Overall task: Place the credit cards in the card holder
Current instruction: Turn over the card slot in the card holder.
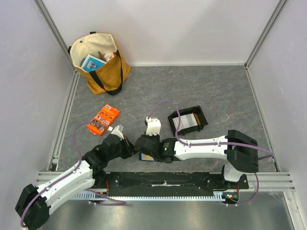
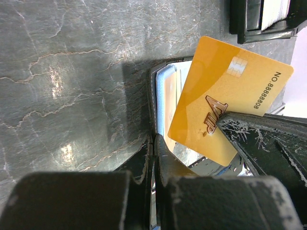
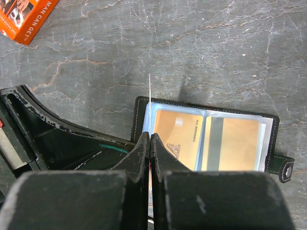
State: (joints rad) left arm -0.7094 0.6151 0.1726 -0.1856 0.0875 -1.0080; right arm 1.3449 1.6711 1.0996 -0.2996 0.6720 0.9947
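The black card holder (image 3: 140, 120) lies open on the table below both grippers, with two tan-orange credit cards (image 3: 178, 136) in its blue-edged slots. In the top view only a sliver of the card holder (image 1: 146, 156) shows. My left gripper (image 2: 153, 143) is shut on the card holder's left edge (image 2: 154, 96). My right gripper (image 3: 150, 141) is shut on an orange credit card (image 2: 225, 91), seen edge-on in the right wrist view (image 3: 149, 96), and holds it upright over the left slot. The two grippers (image 1: 128, 143) (image 1: 142, 143) sit side by side.
A black shallow tray (image 1: 173, 123) holding more whitish cards (image 1: 188, 122) stands just behind the right gripper. An orange printed packet (image 1: 103, 120) lies to the left. A tan tote bag (image 1: 98, 62) stands at the back left corner. Grey walls enclose the table.
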